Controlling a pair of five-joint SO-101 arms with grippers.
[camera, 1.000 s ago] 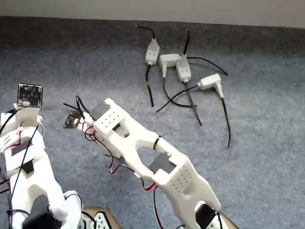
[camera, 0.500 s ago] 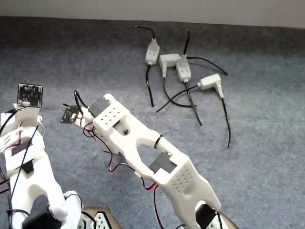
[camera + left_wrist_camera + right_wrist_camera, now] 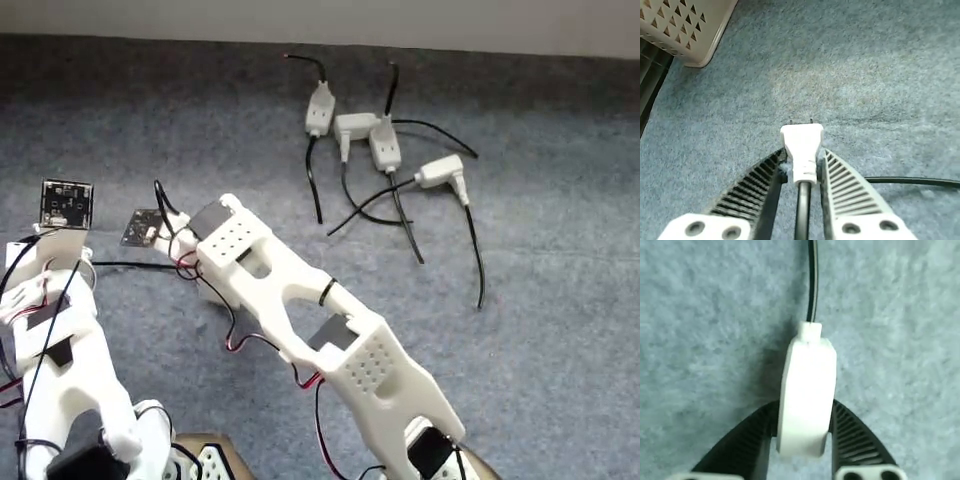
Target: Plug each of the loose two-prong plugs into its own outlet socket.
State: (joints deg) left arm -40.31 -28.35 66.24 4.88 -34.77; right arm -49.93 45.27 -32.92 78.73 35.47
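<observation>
— Why do we clench our left claw behind the plug, leaving its prongs bare?
— So they can enter the socket body that our right claw grips, just above the carpet.

A beige perforated basket sits on grey carpet.
</observation>
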